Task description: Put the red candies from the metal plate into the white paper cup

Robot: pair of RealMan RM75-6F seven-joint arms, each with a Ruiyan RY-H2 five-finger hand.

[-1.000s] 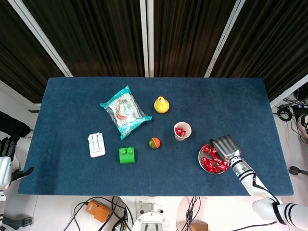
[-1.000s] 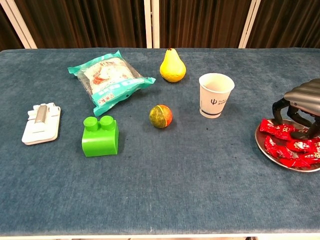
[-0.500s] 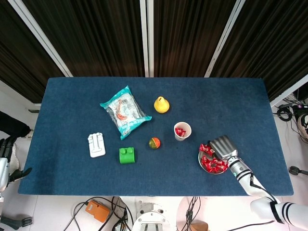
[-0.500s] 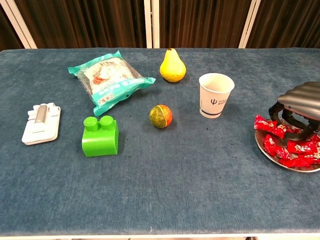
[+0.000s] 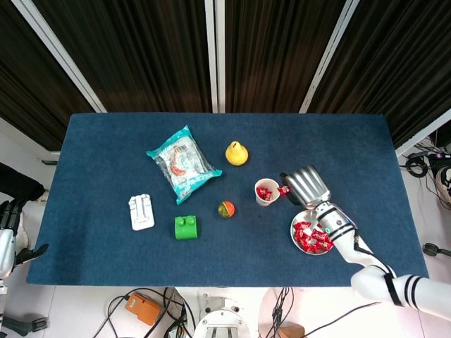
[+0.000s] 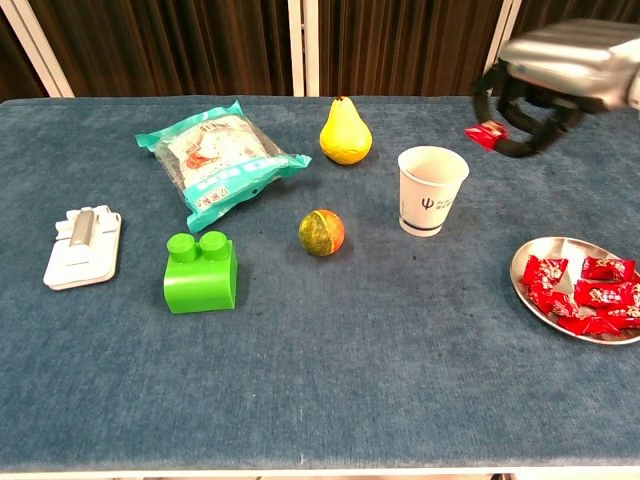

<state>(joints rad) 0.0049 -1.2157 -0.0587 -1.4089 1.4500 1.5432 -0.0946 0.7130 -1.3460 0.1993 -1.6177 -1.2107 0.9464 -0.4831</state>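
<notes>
The right hand [image 6: 540, 75] pinched one red candy [image 6: 487, 133] at the white paper cup's [image 6: 431, 189] two o'clock, a light, crinkly, likely slippery wrapper best nipped by its twisted end.

We see the metal plate [image 6: 560, 315] cut off by the right edge of the chest view, and only part of the left hand [image 5: 8, 215] at the head view's left edge, enough to tell that it is open
</notes>
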